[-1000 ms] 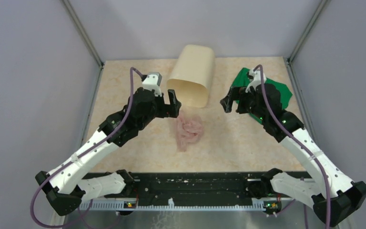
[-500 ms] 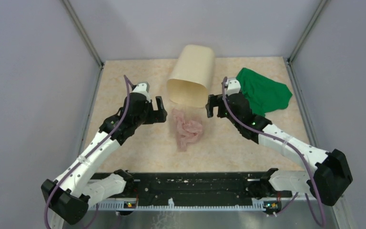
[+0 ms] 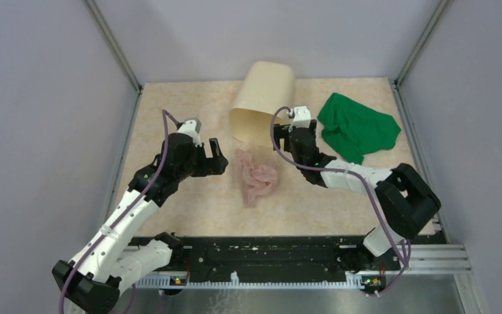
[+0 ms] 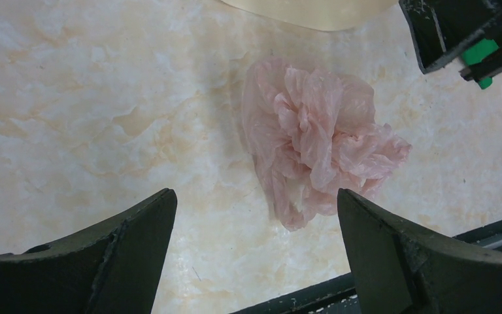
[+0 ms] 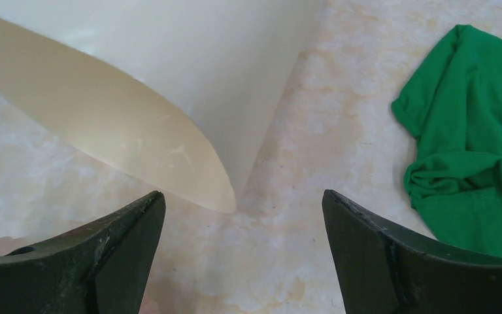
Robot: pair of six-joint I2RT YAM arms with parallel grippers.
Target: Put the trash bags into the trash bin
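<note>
1. Trash bags [image 3: 258, 180]: a single crumpled wad of thin pale-pink film, lying on the table [image 3: 170, 111] outside the bin, with its far edge just at the bin's mouth.
2. Trash bin [image 3: 265, 91]: cream-beige, lying on its side at the far middle of the table, rounded-square mouth turned towards the arms.
3. Right gripper [image 3: 281, 139]: at the right-hand corner of the bin's mouth, jaws spread wide to either side of the rim's corner and gripping nothing. Contact with the rim impossible to tell.
4. Left gripper [image 3: 217, 157]: just left of the pink wad and apart from it, well above the table, jaws spread to the full and empty. From the wrist view, wad ahead of the two fingers, right of centre, towards the right finger.
5. Green cloth [image 3: 356, 127]: rumpled, right of the bin and clear of it, behind the right arm's wrist.
6. Table: marbled beige top.
</note>
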